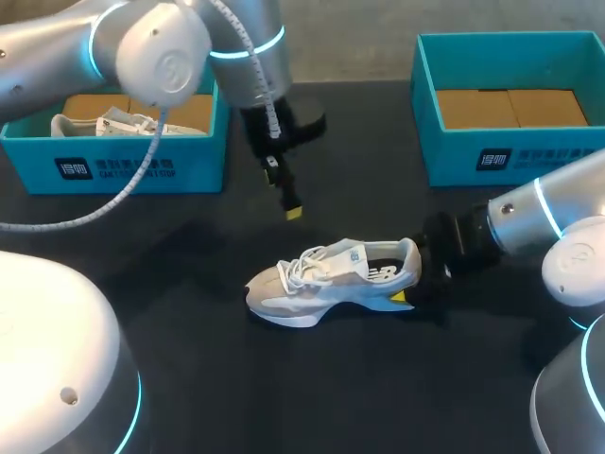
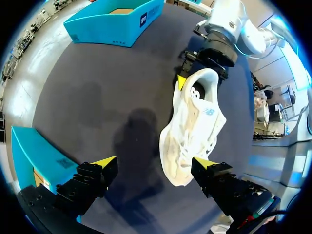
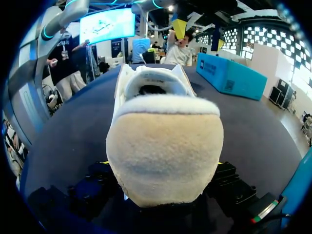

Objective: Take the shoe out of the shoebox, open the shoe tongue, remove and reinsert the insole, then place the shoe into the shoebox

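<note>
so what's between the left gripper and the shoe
Nothing. In the head view, only bare table shows between the open left gripper and the shoe.

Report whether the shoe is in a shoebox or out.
Out. The shoe stands on its sole on the table, clear of the shoebox holding another shoe and of the second shoebox.

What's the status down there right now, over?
Right tool shut on heel of white and beige lace-up sneaker, on black table. Left tool open, hovering above its toe end. Nothing else touches the sneaker.
</note>
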`<state>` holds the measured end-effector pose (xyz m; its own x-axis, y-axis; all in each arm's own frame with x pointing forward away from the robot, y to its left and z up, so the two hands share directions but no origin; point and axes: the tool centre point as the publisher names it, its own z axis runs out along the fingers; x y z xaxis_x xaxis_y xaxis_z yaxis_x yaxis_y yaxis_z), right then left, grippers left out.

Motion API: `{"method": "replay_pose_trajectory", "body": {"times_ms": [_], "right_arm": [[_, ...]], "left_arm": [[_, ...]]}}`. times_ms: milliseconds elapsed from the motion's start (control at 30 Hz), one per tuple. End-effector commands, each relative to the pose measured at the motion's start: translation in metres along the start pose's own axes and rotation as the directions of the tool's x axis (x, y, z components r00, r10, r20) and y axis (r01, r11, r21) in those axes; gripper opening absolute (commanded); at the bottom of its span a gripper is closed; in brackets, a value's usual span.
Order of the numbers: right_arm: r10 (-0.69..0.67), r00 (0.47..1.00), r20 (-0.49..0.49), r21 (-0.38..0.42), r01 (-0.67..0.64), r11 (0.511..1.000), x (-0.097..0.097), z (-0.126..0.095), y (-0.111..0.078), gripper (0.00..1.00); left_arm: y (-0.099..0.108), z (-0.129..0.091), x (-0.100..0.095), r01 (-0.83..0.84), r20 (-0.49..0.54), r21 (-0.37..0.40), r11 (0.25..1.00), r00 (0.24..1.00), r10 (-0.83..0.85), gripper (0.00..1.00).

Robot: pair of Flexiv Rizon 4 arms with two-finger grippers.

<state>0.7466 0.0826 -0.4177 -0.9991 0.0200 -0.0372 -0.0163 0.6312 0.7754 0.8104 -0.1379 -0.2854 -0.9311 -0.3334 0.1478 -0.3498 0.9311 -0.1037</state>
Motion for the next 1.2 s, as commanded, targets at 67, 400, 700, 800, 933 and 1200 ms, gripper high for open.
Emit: {"method": "replay_pose_trajectory", "body": {"times_ms": [67, 400, 700, 800, 933, 1200], "right_arm": [[0.0, 1.0, 0.002, 0.003, 0.0, 1.0, 0.0, 0.002, 0.001, 0.0], [0.0, 1.0, 0.002, 0.003, 0.0, 1.0, 0.0, 0.002, 0.001, 0.0], [0.0, 1.0, 0.002, 0.003, 0.0, 1.0, 0.0, 0.002, 0.001, 0.0], [0.0, 1.0, 0.002, 0.003, 0.0, 1.0, 0.0, 0.002, 0.001, 0.0], [0.0, 1.0, 0.002, 0.003, 0.0, 1.0, 0.0, 0.002, 0.001, 0.0], [0.0, 1.0, 0.002, 0.003, 0.0, 1.0, 0.0, 0.002, 0.001, 0.0]], "left_arm": [[-0.005, 0.001, -0.002, 0.0, -0.004, -0.019, 1.0, 1.0, 0.0, 1.0], [-0.005, 0.001, -0.002, 0.0, -0.004, -0.019, 1.0, 1.0, 0.0, 1.0], [-0.005, 0.001, -0.002, 0.0, -0.004, -0.019, 1.0, 1.0, 0.0, 1.0], [-0.005, 0.001, -0.002, 0.0, -0.004, -0.019, 1.0, 1.0, 0.0, 1.0], [-0.004, -0.003, -0.008, 0.087, -0.003, 0.002, 0.996, 0.996, -0.087, 1.0], [0.001, -0.004, -0.012, 0.323, -0.029, 0.026, 0.946, 0.946, -0.322, 1.0]]}}
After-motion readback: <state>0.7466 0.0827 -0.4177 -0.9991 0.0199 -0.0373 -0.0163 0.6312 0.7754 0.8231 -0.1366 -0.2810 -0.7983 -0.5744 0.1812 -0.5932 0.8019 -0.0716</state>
